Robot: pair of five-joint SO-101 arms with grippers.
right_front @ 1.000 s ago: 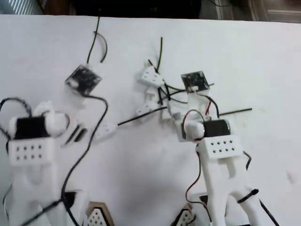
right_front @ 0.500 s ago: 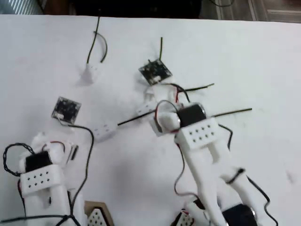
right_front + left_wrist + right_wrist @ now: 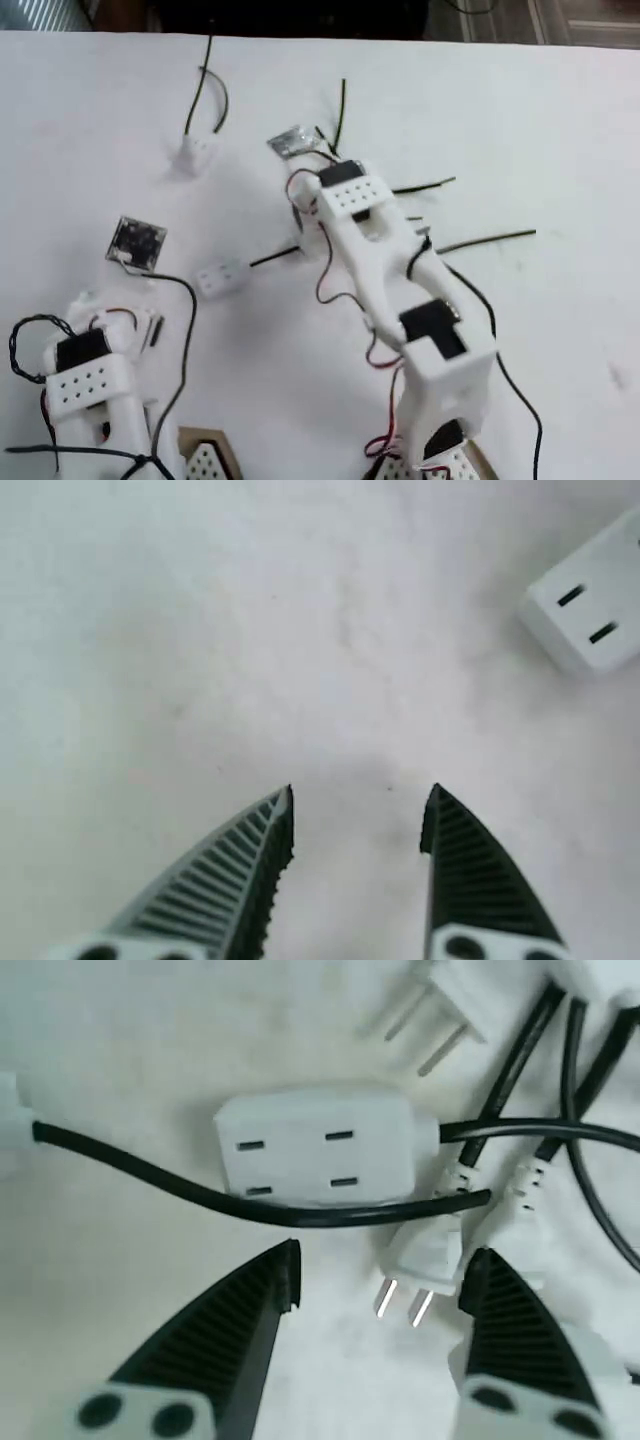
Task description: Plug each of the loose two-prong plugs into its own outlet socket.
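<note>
My right gripper (image 3: pixel 385 1265) hangs open over a tangle of black cords. Just beyond its fingertips lies a white outlet block (image 3: pixel 320 1155) with two pairs of slots, a black cord (image 3: pixel 150 1175) across its near edge. A white two-prong plug (image 3: pixel 425 1255) lies between the fingers, prongs toward the camera. Another loose plug (image 3: pixel 445 1000) lies farther off. My left gripper (image 3: pixel 360 810) is open over bare table, apart from a white outlet socket (image 3: pixel 590 605). From above, that socket (image 3: pixel 220 278) lies on its cord between the arms, and the right arm (image 3: pixel 370 240) covers the tangle.
A further white outlet socket with two black cords lies at the far left of the white table (image 3: pixel 540 130). Loose black cord ends (image 3: pixel 485 240) stick out to the right of the right arm. Bare table lies at the right and far side.
The right arm has swung left and farther out, over the cluster of plugs. The left arm has drawn back toward the table's near edge.
</note>
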